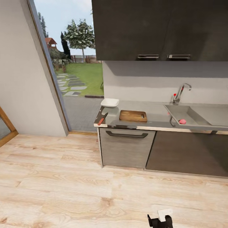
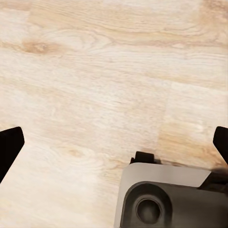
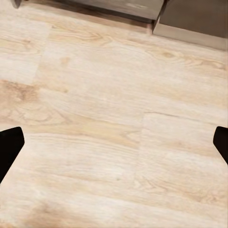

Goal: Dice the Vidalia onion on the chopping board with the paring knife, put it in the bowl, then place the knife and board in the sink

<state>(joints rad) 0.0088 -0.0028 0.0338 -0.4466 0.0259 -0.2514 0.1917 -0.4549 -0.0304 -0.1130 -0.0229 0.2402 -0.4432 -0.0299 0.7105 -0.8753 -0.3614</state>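
both pincers hang over bare floor: left gripper point(image 2: 114, 142) spread wide with its dark fingertips point(image 2: 9, 145) at the frame edges, nothing between them, part of my own base below; right gripper point(image 3: 114, 142) the same, wide and empty, cabinet fronts just ahead. largest to smallest from the head view: kitchen with light wood floor point(image 1: 63, 177), dark upper cabinets, big window onto a garden. countertop point(image 1: 158, 110) runs along the wall, well apart from me. sink point(image 1: 196, 115) sits toward its right end, tap point(image 1: 180, 93) behind. chopping board point(image 1: 133, 116) lies flat between sink and counter's left end. bowl point(image 1: 110, 102) sits near the board's far-left corner, looks empty. paring knife point(image 1: 102, 118) lies at the left edge, beside the board, not touching. small pinkish-red lump point(image 1: 182, 121) at the sink's near edge, i judge that's the onion. progress: nothing done, everything untouched. all left: approach, fetch onion, dice, fill bowl, knife and board into sink.
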